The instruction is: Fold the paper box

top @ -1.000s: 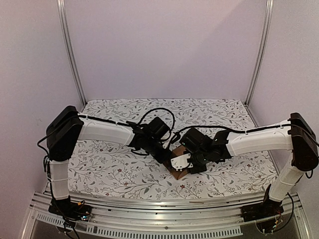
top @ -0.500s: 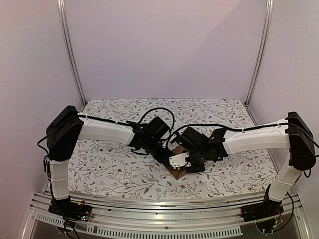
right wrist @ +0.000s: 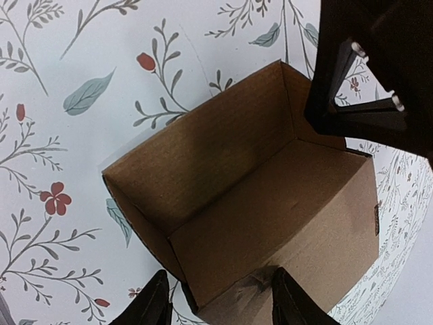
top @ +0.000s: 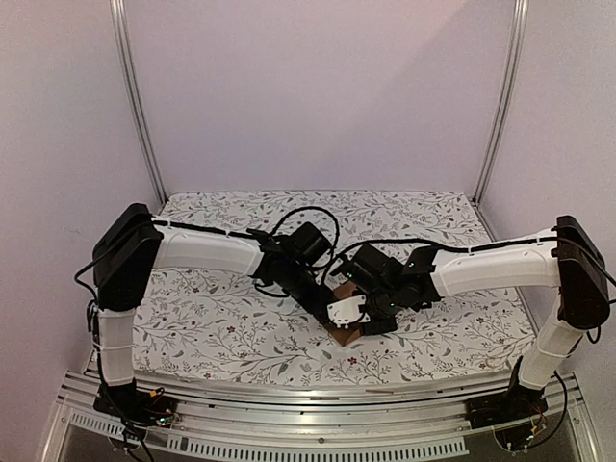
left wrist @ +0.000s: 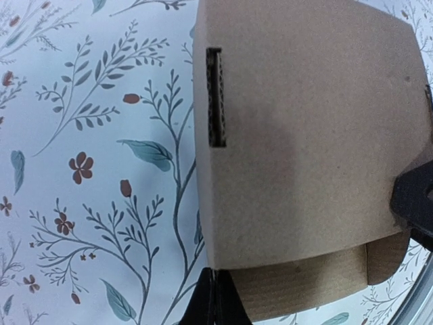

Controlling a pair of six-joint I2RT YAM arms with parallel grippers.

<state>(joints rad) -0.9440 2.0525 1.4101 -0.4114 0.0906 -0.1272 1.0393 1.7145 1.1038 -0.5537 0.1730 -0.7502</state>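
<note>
The paper box stands on the floral cloth a little toward 6 o'clock of the table's middle. Its top is open, so the right wrist view looks straight into its bare brown inside. In the left wrist view one outer wall shows a narrow slit near its 9 o'clock edge, and a shorter flap sticks out below that wall at 6 o'clock. The right gripper hangs over the box with its fingers spread, one on each side of the box's 6 o'clock end. The left gripper sits at the box's 1 o'clock corner in that view, covering part of the rim. I cannot tell whether it pinches the cardboard. From above, both black wrists crowd over the box and hide most of it. Black cables loop behind them at 12 o'clock, and a metal rail runs along the near edge.
</note>
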